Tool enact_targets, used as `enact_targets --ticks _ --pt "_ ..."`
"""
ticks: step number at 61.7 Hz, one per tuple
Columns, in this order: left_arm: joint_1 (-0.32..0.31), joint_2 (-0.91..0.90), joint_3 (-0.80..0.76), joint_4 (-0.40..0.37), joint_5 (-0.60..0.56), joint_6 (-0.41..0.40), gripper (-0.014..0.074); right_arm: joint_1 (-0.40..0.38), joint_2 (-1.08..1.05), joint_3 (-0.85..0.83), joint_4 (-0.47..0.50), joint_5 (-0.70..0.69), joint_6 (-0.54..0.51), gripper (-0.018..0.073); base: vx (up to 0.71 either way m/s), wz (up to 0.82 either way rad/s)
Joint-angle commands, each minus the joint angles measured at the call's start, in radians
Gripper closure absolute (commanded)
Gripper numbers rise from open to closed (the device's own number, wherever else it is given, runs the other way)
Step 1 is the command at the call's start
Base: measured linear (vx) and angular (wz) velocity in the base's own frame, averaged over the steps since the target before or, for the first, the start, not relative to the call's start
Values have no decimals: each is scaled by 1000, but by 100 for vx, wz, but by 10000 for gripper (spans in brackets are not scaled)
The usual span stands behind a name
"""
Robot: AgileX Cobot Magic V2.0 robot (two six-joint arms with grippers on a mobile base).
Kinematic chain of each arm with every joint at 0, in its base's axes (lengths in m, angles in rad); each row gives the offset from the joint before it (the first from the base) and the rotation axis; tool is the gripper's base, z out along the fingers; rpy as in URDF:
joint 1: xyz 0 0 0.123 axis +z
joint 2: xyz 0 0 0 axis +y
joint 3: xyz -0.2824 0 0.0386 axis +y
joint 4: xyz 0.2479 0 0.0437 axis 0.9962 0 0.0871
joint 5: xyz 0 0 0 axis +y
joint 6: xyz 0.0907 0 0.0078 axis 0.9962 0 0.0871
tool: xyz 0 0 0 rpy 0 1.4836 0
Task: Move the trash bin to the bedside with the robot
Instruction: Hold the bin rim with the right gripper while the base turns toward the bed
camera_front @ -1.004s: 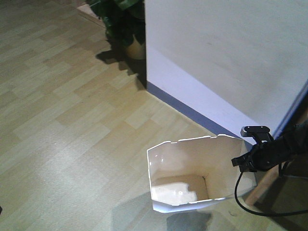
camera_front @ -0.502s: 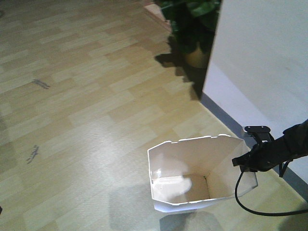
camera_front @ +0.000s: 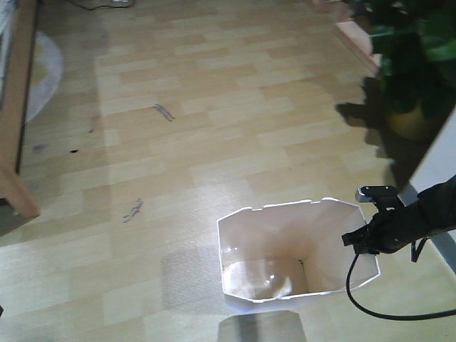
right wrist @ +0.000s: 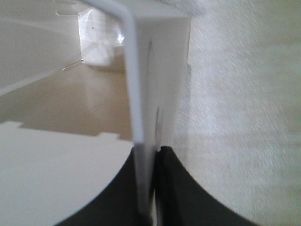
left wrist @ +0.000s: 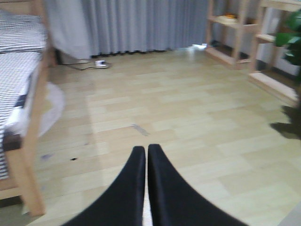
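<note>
So the trash bin (camera_front: 239, 242) is held upright above the wood floor (camera_front: 214, 128), open top facing up, cream inside with a shiny glare on the bottom. The right end effector (camera_front: 360, 241) is on the bin's right wall, right up at the rim. The right wrist view makes it pretty clear: the two black fingers (right wrist: 183, 197) are squeezed almost together with the thin white wall pinched between them, one finger on each side of the wall. So it's got the bin by its edge. A black cable (camera_front: 354, 296) droops from the arm (camera_front: 427, 214) and loops down just beside the bin's right side.

The left end effector (left wrist: 146, 149) is closed with nothing in it, fingers pressed together with only a hair-thin sliver of light between them. It's not in the front view, so I can't tell where it sits relative to the bin.

The bed (camera_front: 16, 128) is well off to the left of the bin with a wide stretch of floor between them. The left wrist view shows its wooden frame and checked bedding (left wrist: 16, 56). A potted plant (camera_front: 410, 50) stands beyond the bin to the right, and a white wall corner (camera_front: 442, 167) is just behind the right arm.
</note>
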Motion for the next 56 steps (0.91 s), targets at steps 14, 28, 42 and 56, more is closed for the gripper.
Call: enact_targets --ticks 14,28,42,56 --pt "-2 -14 19 -3 -69 -4 603 -3 -75 -13 41 146 -1 564 21 47" --pt "-2 -14 19 -3 -69 -4 603 -3 -75 -13 41 146 -1 564 24 25" --pt "-2 -14 19 -3 -69 -4 603 -3 -75 -13 41 146 -1 564 26 10" --pt "-2 -14 19 -3 -69 -4 603 -3 -75 -13 41 146 -1 564 29 -6"
